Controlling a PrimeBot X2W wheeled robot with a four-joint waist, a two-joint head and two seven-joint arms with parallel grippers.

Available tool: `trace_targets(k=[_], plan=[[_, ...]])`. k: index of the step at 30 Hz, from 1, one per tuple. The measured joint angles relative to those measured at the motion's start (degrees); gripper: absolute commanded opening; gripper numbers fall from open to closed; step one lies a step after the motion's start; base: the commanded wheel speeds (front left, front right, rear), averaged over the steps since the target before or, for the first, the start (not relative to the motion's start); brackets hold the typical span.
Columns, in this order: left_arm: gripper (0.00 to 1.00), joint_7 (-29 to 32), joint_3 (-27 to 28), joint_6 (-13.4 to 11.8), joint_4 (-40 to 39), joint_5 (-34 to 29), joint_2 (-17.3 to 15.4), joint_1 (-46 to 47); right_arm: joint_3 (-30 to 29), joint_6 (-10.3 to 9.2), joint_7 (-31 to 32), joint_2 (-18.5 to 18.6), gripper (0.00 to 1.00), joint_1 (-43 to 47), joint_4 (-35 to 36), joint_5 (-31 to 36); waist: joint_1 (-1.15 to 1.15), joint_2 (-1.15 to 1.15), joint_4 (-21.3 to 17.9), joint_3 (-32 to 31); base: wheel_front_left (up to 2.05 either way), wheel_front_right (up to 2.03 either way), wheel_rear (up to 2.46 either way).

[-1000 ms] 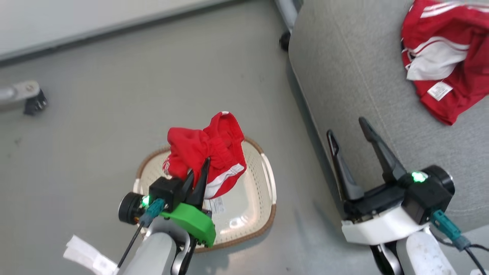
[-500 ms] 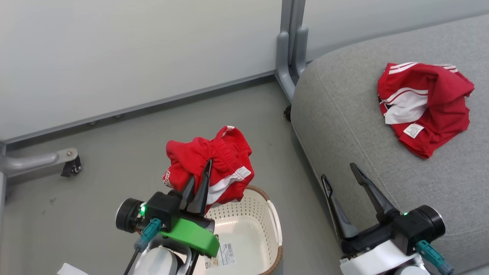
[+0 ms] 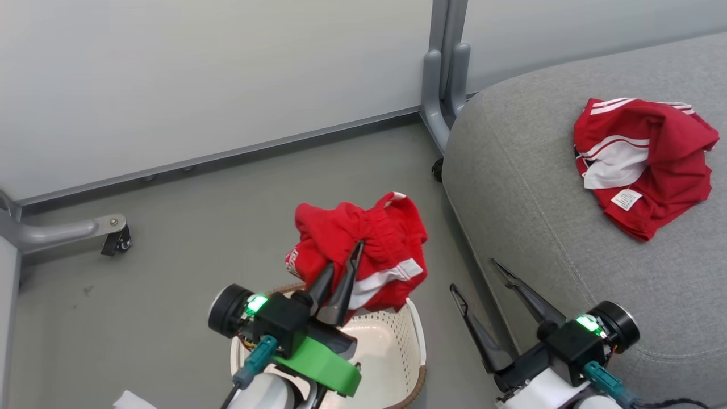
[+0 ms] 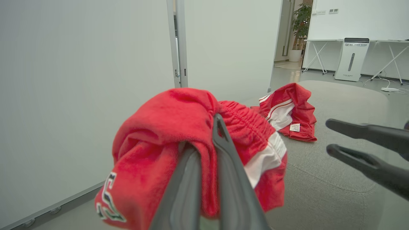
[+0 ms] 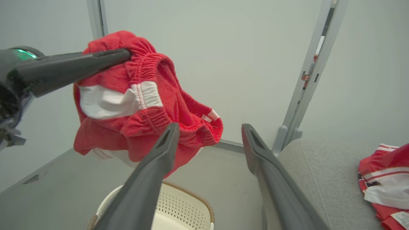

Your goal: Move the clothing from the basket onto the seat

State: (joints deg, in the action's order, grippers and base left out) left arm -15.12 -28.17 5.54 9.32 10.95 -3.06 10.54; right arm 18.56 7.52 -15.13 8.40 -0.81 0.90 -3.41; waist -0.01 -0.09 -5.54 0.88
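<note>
Grey woven fabric is covering the seat [image 3: 539, 187], which is filling the right side of the head view. The cream basket [image 3: 417, 341] is standing on the floor [image 3: 227, 216] just beside the seat's left edge, and no cloth is showing in the part of it that can be seen. The other garment [image 3: 653, 165], red with white stripes and a white label, is lying crumpled near the seat's far right edge.

The shorts [image 3: 369, 244], red with a white band, are hanging in the air above the basket's far rim, apart from the seat. The left gripper [image 3: 345, 257] is pinching them with its fingers closed on a fold next to the elastic waistband. The right gripper [image 3: 473, 275] is hovering with its fingers spread wide and nothing between them, near the seat's left edge.

Judged risks:
- **Slipping:** the pinch is taking only a narrow fold, so a quick swing may be enough to pull the cloth free.
- **Falling short:** an early release would probably drop the shorts onto the floor between the basket and the seat.
- **Snagging:** the drooping hem may catch on the seat's rounded edge or on the right gripper's spread fingers.
</note>
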Motion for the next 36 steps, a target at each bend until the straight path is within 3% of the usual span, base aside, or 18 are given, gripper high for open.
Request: trace_targets(k=[12,23,24,25,27,36], plan=[[0.00,0.70,-6.62,0.58,-2.26,0.69,0.10,3.50,8.39,0.00,-0.01,5.69,1.00,-7.08,-4.55,1.32,0.00,0.00,2.02,3.46,0.00,0.00,0.00],[0.00,1.78,-10.45,0.52,-3.80,3.05,0.12,5.50,12.49,0.00,-0.01,6.79,1.00,-9.94,-7.56,1.25,0.00,0.00,3.59,4.75,0.00,0.00,0.00],[0.00,1.79,-10.60,0.49,-3.80,3.12,0.12,5.66,12.89,0.00,-0.01,6.78,0.59,-10.22,-7.78,0.87,0.00,0.00,3.64,4.76,0.00,0.00,0.00],[0.00,1.79,-10.72,0.45,-3.81,3.18,0.12,5.81,13.35,0.00,-0.01,6.76,0.29,-10.43,-7.89,0.51,0.00,0.00,3.66,4.77,0.00,0.00,0.00],[0.00,1.79,-10.84,0.24,-3.77,3.38,0.12,5.99,13.78,0.00,-0.01,6.69,0.00,-10.47,-8.00,-0.21,0.00,0.00,3.66,4.78,0.00,0.00,0.00],[0.03,1.69,-10.45,-0.76,-2.42,3.64,-0.02,6.51,13.06,0.00,-0.01,5.92,0.00,-10.51,-7.72,-3.12,0.00,0.00,3.15,5.09,0.00,0.00,0.00]])
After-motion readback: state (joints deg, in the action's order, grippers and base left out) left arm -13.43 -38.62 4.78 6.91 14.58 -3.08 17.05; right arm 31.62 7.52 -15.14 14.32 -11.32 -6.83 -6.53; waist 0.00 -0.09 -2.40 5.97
